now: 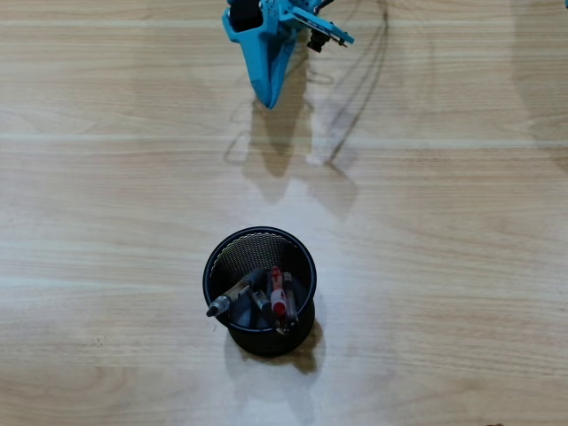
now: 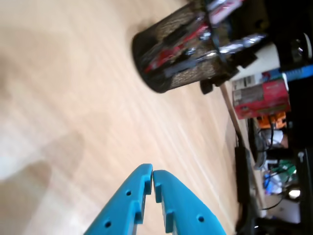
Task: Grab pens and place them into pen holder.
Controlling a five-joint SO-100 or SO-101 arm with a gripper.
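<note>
1. Blue tool (image 2: 152, 172) sat nearest the wrist camera, its fingers closed together and empty.
2. Pen holder (image 1: 221, 257) stood upright on the desk (image 1: 444, 266), well apart from the tool (image 1: 269, 99).
3. Pens (image 1: 277, 297) leaned inside the holder (image 2: 161, 73), the red one (image 1: 276, 291) among them.

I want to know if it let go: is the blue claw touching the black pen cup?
Apart. The overhead view shows the gripper far up the table from the pen holder, with bare wood between them.
</note>
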